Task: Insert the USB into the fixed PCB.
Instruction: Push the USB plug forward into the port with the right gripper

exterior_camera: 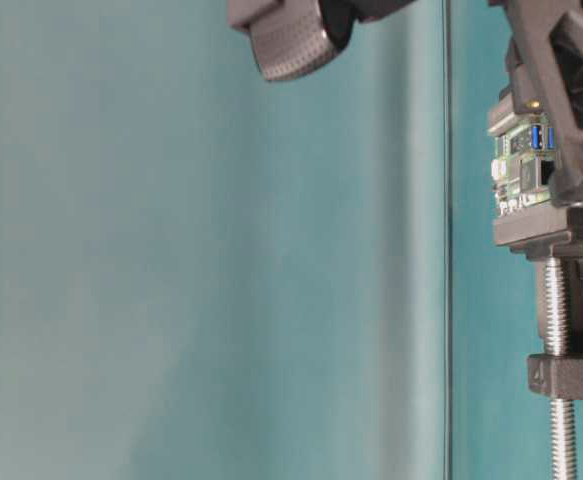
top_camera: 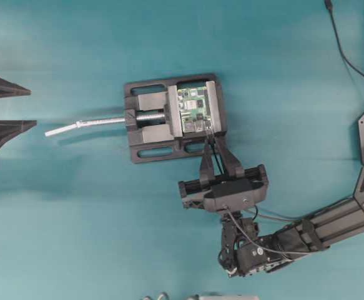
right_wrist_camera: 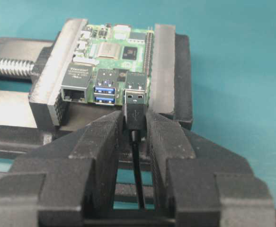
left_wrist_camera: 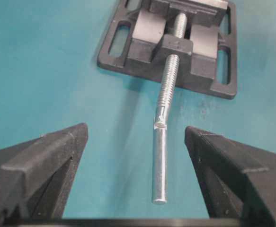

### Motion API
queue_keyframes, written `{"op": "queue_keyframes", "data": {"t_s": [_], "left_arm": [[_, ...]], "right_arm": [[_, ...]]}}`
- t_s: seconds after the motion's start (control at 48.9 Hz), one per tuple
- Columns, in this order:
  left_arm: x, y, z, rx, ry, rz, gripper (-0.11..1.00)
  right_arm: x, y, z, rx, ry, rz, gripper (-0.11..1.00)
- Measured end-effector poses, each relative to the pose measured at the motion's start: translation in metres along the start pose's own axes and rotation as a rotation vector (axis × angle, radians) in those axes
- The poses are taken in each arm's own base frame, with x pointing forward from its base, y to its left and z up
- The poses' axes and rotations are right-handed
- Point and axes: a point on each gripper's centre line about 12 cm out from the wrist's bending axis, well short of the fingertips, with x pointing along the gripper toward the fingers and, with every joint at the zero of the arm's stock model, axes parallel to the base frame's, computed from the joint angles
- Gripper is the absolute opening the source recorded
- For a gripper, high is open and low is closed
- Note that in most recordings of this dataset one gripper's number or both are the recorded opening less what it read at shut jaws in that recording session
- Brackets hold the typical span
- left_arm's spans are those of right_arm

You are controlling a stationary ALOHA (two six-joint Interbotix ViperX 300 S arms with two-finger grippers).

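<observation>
The green fixed PCB [top_camera: 193, 111] sits clamped between the grey jaws of a black vise [top_camera: 145, 134]. In the right wrist view the PCB [right_wrist_camera: 114, 52] faces me with its silver ports. My right gripper [right_wrist_camera: 134, 116] is shut on the black USB [right_wrist_camera: 135, 109], its thin cable trailing back between the fingers. The plug's metal tip sits at the mouth of the right-hand silver port [right_wrist_camera: 136, 82]; how deep it sits I cannot tell. From overhead the right gripper [top_camera: 214, 139] reaches the vise's near edge. My left gripper [top_camera: 32, 107] stands open at the far left, holding nothing.
The vise's silver screw rod [left_wrist_camera: 160, 156] points toward the open left gripper [left_wrist_camera: 135, 132], ending short of its fingers. Another thin black cable [top_camera: 344, 50] runs along the top right corner. The right arm [top_camera: 306, 234] lies across the lower right.
</observation>
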Motion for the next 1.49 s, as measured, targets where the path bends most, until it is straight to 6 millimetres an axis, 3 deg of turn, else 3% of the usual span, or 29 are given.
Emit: {"op": "queue_keyframes", "data": {"t_s": [1.493], "left_arm": [[0.000, 0.000, 0.000, -0.004, 0.000, 0.003, 0.99]], "right_arm": [[0.012, 0.009, 0.006, 0.003, 0.010, -0.021, 0.21]]}}
